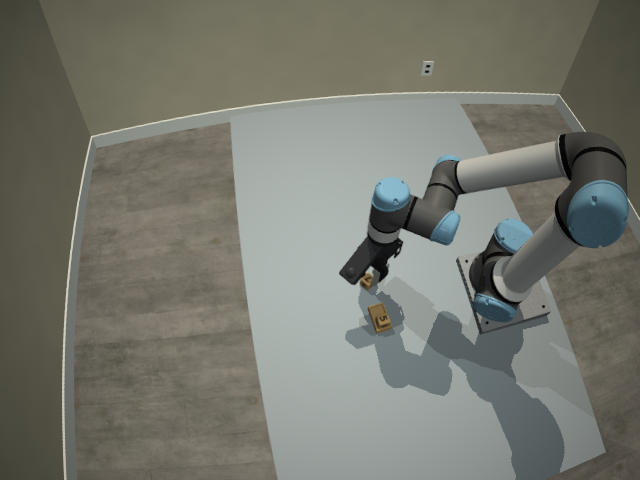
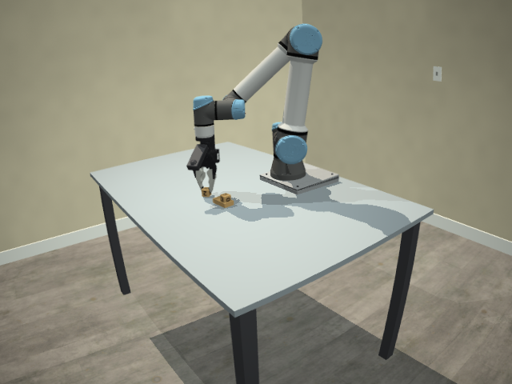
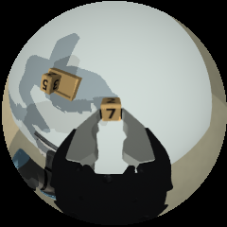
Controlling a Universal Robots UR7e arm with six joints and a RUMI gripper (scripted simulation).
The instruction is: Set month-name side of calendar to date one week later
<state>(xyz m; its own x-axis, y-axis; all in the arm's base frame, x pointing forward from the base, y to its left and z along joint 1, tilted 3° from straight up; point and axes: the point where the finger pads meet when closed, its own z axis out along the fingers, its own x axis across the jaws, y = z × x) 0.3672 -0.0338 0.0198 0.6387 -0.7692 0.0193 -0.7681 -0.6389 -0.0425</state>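
The small wooden cube (image 3: 112,110) sits pinched between the two fingertips of the hand (image 3: 112,118), which is closed narrowly on it; in the wrist view a 7 faces the camera upright and a second digit, probably a 2, lies on the face above it. In the exterior view the cube looks to be at or just over the surface (image 2: 289,248), though contact cannot be told. The tray (image 1: 376,313) lies near the hand but apart from it, on the side toward the table's near edge in the top view, up and to the left in the wrist view. It carries the other cube (image 1: 383,320), topped with a 5, in one slot; the neighbouring slot toward the hand appears open. My judgement is that the coming move turns on this offset: the held cube has to travel that short stretch to the free slot, and its faces must first be turned so the wanted digit ends upright on the month side, which these views do not show.
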